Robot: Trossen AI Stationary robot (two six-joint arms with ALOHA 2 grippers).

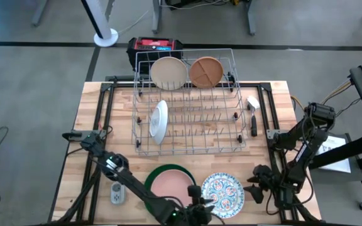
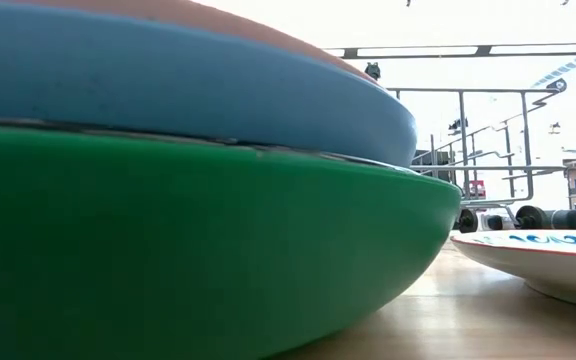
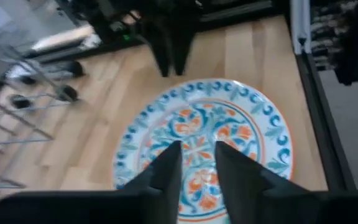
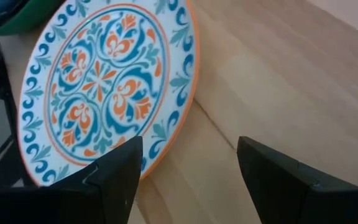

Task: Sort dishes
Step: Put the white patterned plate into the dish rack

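From above, the left claw [image 1: 201,210] hovers at the near edge of the surface [image 1: 93,119], between the pink dish [image 1: 170,184] nested in the green plate [image 1: 158,172] and the patterned plate [image 1: 222,189], right at that plate's rim. The right claw [image 1: 257,188] waits just off the patterned plate's other side. Count in the wire rack [image 1: 187,107]: three dishes, cream and tan lying nearly flat, white stood on edge between the tines. So only the white one drains upright, I judge.

Table level: a green plate [image 2: 168,250] carries a blue one [image 2: 168,80], stacked by size; the patterned plate [image 2: 538,255] lies apart.

Left wrist: the fingers [image 3: 166,171] stand narrowly apart over the patterned plate [image 3: 241,118], nothing pinched.

Right wrist: the fingers [image 4: 114,174] are spread wide, empty, just beside the patterned plate [image 4: 104,81].
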